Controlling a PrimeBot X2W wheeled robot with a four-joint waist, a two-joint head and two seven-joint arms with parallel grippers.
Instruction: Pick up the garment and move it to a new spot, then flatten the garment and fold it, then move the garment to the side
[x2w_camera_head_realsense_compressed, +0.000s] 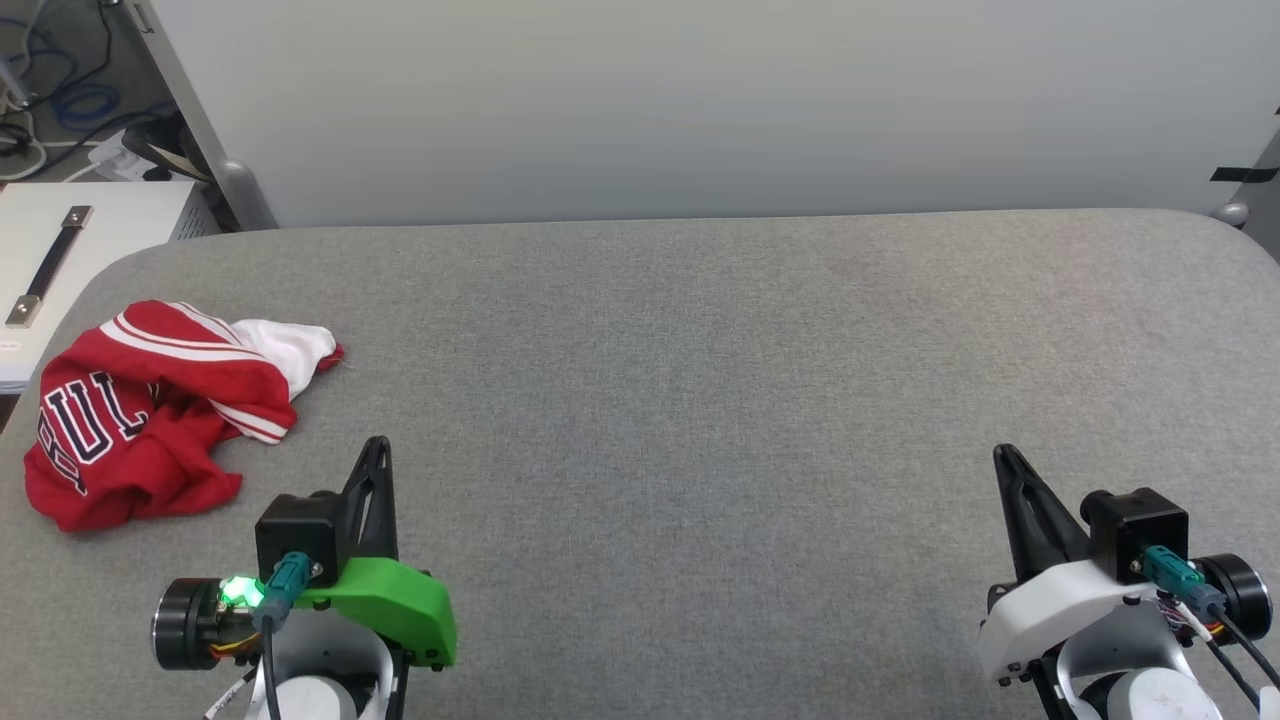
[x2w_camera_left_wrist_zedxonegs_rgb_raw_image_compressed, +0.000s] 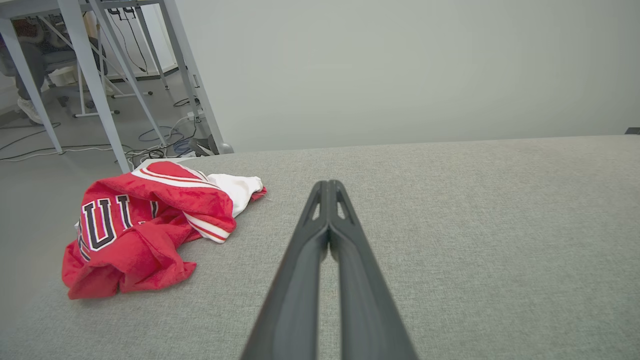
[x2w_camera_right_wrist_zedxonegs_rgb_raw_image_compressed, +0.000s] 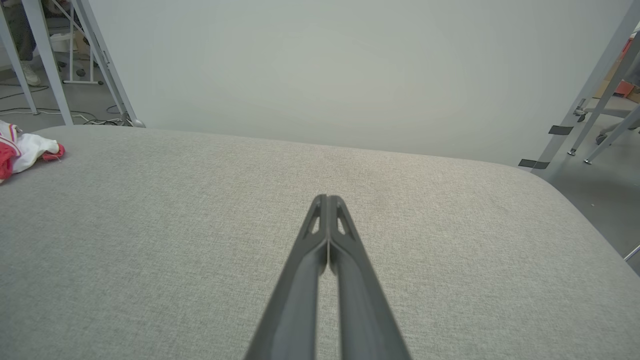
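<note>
step: pick-up, first of the task. Not begun, by my read; nothing is held.
garment (x2w_camera_head_realsense_compressed: 150, 410): crumpled heap at the left edge of the bench (x2w_camera_head_realsense_compressed: 700, 400), nearer the far left corner than the near edge.
left tool (x2w_camera_head_realsense_compressed: 377, 447): fingers pressed together, empty. Near the heap on the side facing the bench middle, not touching it.
right tool (x2w_camera_head_realsense_compressed: 1002, 455): fingers pressed together, empty. By the right edge, well apart from the garment.
long axis: diagonal. The red bulk sits at the left edge and the heap tapers toward the far right.
pointing: the white sleeve end leads, toward the bench middle. Striped trim runs just behind it.
face: lettering is up and partly legible. I can't see a number; folds hide the rest.
next move: you'd spread the left tool, swing it toward the left edge and come down on a raised fold.
note: I'd go for the red ridge by the trim. A grab on the loose sleeve tip would probably trail the bulk.
</note>
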